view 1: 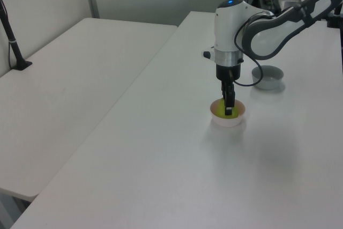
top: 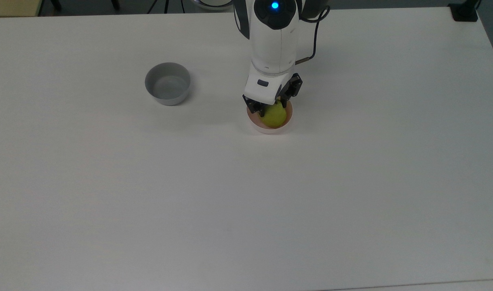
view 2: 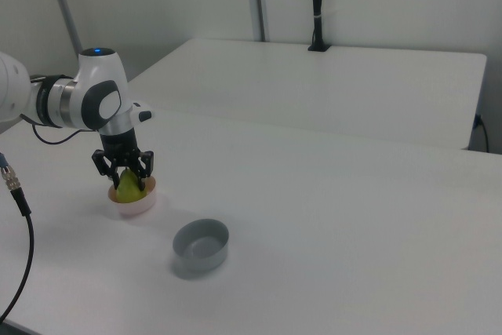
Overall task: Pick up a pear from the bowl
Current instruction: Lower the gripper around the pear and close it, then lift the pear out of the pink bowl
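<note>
Your gripper [top: 272, 108] straddles the pear [top: 274, 115] in the bowl [top: 269, 127], its 2 fingers spread wide. The pear looks smooth and rounded, so take it at its widest part.

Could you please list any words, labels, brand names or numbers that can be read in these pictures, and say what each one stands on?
There are none to read. The pear, the bowl, the grey bowl, the table and the robot arm all look plain; the arm carries a lit blue dot, no lettering.
</note>
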Tool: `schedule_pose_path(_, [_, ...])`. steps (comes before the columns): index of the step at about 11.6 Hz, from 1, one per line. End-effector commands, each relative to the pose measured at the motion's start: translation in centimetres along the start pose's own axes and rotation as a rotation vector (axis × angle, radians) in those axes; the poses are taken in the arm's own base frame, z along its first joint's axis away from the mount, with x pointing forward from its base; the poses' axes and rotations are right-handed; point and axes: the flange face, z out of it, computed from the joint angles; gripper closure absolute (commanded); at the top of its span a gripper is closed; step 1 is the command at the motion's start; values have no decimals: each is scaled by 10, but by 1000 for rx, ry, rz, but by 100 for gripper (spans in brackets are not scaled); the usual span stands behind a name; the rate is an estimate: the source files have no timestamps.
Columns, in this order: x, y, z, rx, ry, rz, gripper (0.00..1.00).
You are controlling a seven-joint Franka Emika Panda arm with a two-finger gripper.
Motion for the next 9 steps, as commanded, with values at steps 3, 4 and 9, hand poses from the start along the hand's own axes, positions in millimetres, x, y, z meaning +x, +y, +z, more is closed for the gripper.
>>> schedule_pose_path(3, [-7, 9, -40, -25, 15, 30, 100])
schedule_pose_path(4, [-8, 13, -52, -27, 12, 37, 100])
schedule_pose_path(9, [-28, 43, -147, -38, 1, 90, 100])
